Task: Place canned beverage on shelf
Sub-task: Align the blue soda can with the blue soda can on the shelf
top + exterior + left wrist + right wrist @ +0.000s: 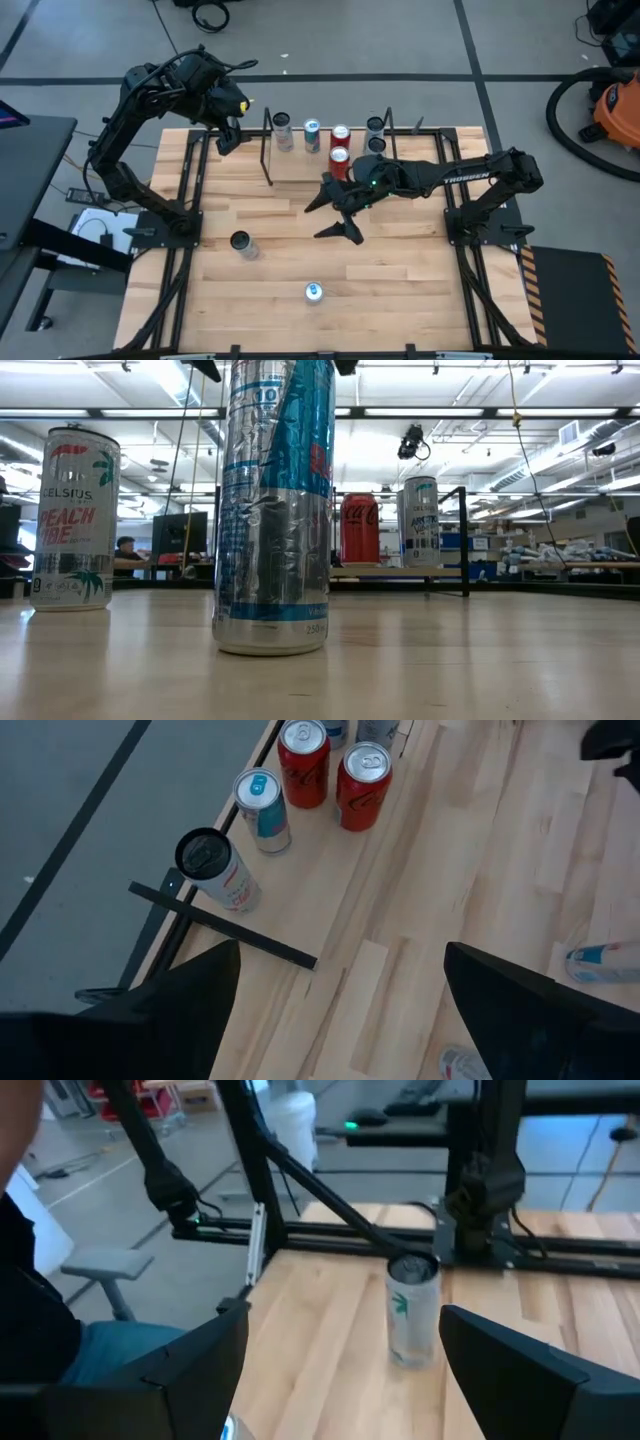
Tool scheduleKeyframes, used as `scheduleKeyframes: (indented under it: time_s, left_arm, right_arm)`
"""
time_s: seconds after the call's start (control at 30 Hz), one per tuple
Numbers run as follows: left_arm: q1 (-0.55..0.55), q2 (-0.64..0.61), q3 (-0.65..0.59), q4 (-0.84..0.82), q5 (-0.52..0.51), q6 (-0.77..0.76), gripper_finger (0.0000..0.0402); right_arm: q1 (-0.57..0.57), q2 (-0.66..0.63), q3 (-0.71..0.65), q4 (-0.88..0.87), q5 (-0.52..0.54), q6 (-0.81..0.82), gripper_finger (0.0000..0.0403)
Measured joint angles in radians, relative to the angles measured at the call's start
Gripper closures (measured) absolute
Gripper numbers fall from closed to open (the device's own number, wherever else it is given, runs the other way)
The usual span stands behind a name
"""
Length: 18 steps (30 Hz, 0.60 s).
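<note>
The right gripper (336,215) is held wide and empty over the table (400,270) centre; the left gripper (228,140), also spread, waits by the shelf (300,165). The Celsius can (241,244), standing left, should be approached level and clasped mid-body.

Grey floor (400,35) crossed by dark tape lines surrounds the butcher-block table (400,290) (an orange shop vacuum (610,105) stands nearby); beyond, strip ceiling lights (430,412) brighten cluttered workbenches (560,565) and a seated person (127,550).
</note>
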Motion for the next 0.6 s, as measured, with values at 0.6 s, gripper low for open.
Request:
scheduleKeyframes:
  time_s: [0.6]
  left_arm:
    - [0.0,0.0,-0.001,0.0,-0.001,-0.026,0.0047]
  right_arm:
    - [0.157,0.005,0.0,0.001,0.041,-0.013,0.0017]
